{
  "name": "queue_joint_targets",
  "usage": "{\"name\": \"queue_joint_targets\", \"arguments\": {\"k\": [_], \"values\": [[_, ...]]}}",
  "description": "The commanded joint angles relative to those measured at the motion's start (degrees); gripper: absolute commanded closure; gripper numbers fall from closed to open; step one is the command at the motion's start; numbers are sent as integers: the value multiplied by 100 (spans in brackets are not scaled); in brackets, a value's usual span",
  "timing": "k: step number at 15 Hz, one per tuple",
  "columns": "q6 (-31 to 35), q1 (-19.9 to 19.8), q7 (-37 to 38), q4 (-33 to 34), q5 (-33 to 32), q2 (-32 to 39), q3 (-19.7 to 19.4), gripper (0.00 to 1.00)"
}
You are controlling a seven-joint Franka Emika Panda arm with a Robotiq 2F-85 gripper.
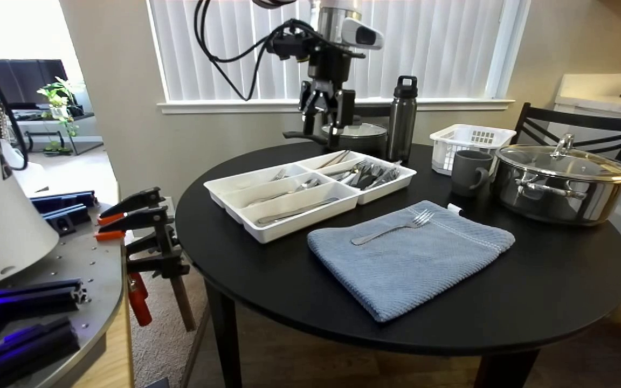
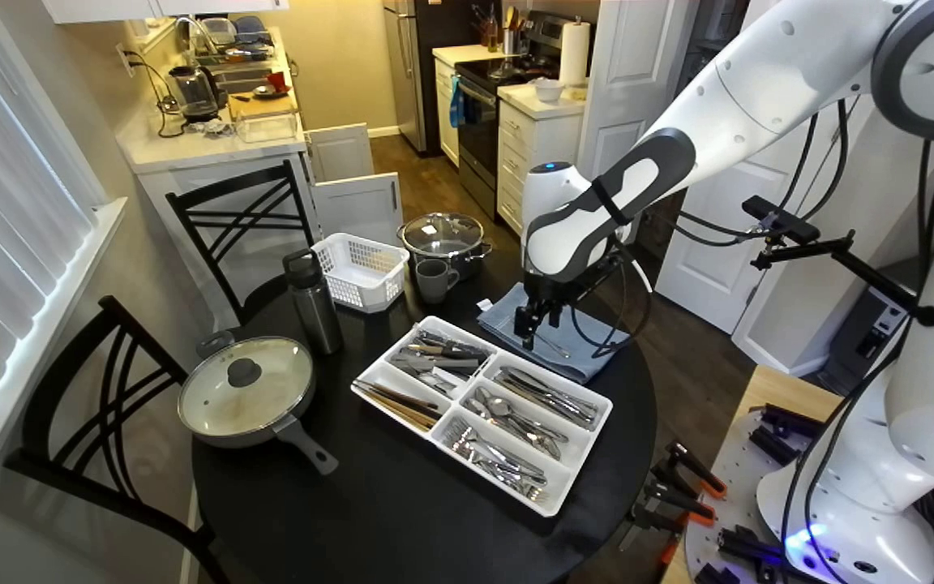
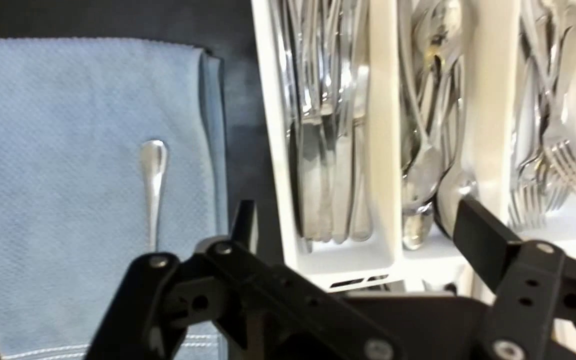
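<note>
Tool [image 3: 360, 220] is spread wide, nothing gripped; one fork [image 3: 153, 185] is already laid on the towel [image 1: 407, 269] below, off to one side, while other cutlery [image 3: 311, 185] is left in the tray [image 1: 310, 217] beneath.

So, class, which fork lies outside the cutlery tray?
The fork lying alone on the folded blue towel; the other visible forks all lie inside the white tray.
</note>
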Motion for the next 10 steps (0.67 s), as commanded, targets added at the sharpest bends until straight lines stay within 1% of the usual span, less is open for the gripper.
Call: {"name": "queue_joint_targets", "arguments": {"k": [1,3,6,8,10], "values": [[317,345,328,-579,180,-297,253,0],[566,577,709,-732,53,-228,334,0],[952,844,1025,-872,138,-21,495,0],[1196,961,1209,-903,150,159,545,0],[1410,1041,1407,-881,92,385,514,0]]}}
